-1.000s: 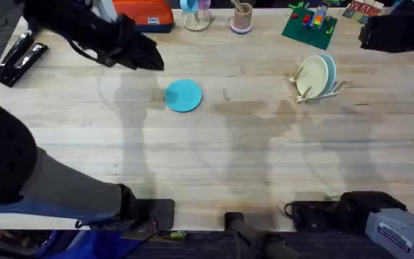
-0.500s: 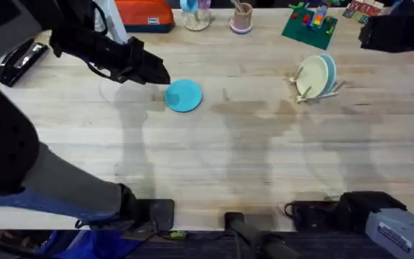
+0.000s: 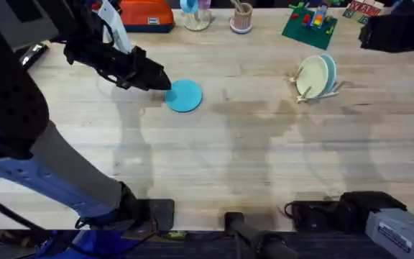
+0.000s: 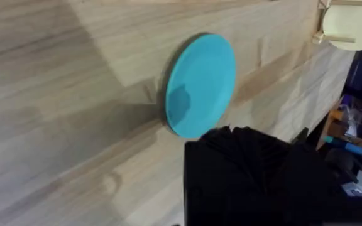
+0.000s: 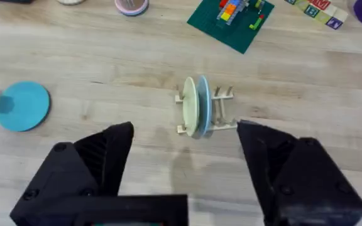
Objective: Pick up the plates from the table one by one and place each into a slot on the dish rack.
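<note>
A turquoise-blue plate (image 3: pixel 185 96) (image 4: pixel 200 85) (image 5: pixel 22 105) lies flat on the table (image 3: pixel 236 151), left of centre. My left gripper (image 3: pixel 162 83) (image 4: pixel 244 138) sits at the plate's left edge, and its fingers look like one closed black mass with nothing held. The dish rack (image 3: pixel 336 87) (image 5: pixel 224 95) stands at the right rear. A cream plate (image 3: pixel 311 76) (image 5: pixel 188 107) and a light blue plate (image 3: pixel 329 68) (image 5: pixel 204 103) stand upright in its slots. Beyond the rack to the right, my right gripper (image 5: pixel 184 176) hangs open, high above the table.
Along the far edge are a green baseplate with bricks (image 3: pixel 309 25) (image 5: pixel 231 22), a cup (image 3: pixel 241 18), an orange container (image 3: pixel 146 13) and a black object (image 3: pixel 397 29) in the right corner. Bare wood lies between the plate and the rack.
My left arm has swung right and towards the near side. Its tip went from just beyond the turquoise plate to the plate's left edge. The plates and rack have not moved.
</note>
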